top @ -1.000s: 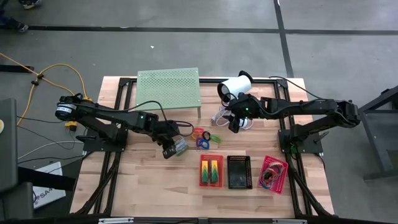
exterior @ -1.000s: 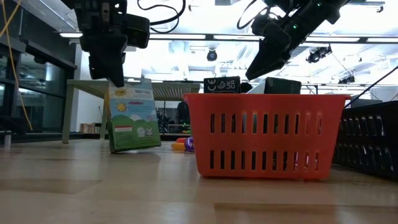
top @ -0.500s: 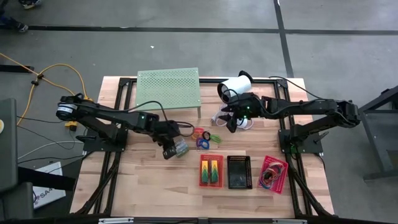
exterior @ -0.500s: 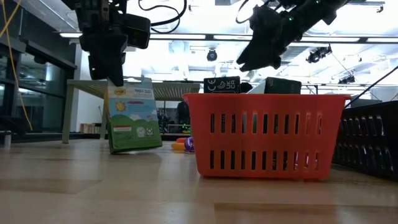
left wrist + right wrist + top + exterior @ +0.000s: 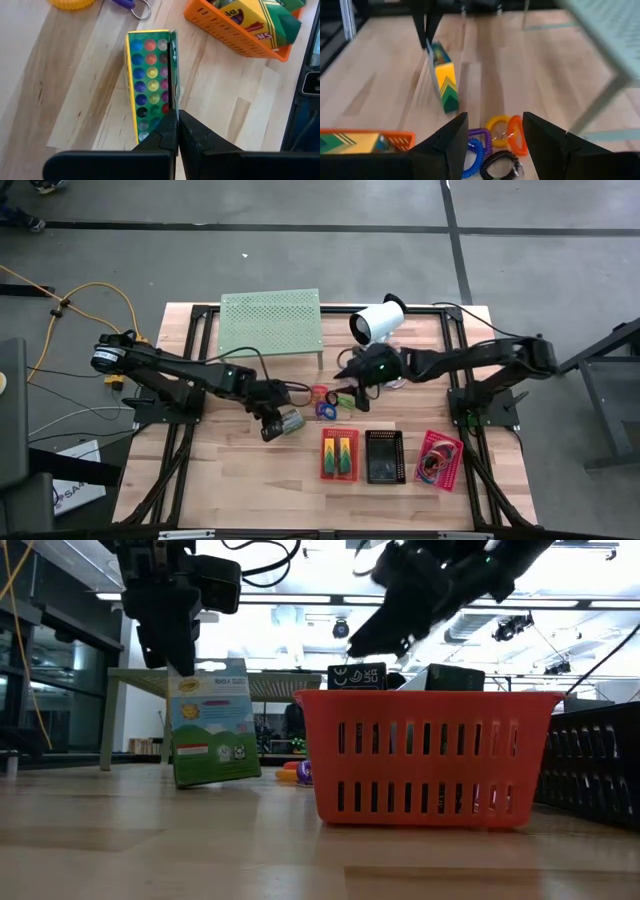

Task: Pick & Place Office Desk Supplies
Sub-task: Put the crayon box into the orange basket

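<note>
Low view hides the black basket (image 5: 600,765), cut off behind my red basket (image 5: 425,755). My left gripper (image 5: 176,131) pinches a green crayon pack (image 5: 152,82) standing on the table (image 5: 250,480). My right gripper (image 5: 492,132) hangs spread over the coloured loops (image 5: 492,140).

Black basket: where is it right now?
In the high view the black basket sits near the table's front edge, right of centre, in the middle of the row between the red basket and the pink basket.
</note>
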Robot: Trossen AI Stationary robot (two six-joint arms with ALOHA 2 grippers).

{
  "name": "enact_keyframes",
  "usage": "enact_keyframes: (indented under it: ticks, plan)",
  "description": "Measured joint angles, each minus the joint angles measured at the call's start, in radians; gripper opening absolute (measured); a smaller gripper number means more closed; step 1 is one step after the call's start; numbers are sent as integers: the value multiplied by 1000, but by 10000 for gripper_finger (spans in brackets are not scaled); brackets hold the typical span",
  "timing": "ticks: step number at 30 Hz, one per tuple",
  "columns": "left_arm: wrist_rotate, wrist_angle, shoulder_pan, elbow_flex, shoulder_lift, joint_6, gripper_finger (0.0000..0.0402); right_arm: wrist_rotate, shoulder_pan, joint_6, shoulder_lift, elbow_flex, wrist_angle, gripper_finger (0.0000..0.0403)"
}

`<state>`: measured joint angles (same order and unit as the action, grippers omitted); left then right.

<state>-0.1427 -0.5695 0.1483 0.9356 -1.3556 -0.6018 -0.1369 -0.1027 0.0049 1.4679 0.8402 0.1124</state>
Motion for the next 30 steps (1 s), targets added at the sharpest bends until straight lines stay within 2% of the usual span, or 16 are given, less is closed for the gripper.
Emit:
enact_keyframes:
  ticks: [5,10,14,19,30]
  plan:
    - [14,3,8,-1,0,0,0,8,45,-9,98,0,146,176]
    - [14,5,8,-1,0,0,0,63,72,31,158,0,278,176]
    - [14,7,8,-2,0,0,0,60,72,102,175,12,290,176]
    - [14,9,7,-2,-1,0,0,-26,79,98,176,19,292,176]
    - [14,17,7,-2,-1,0,0,3,117,46,176,19,350,176]
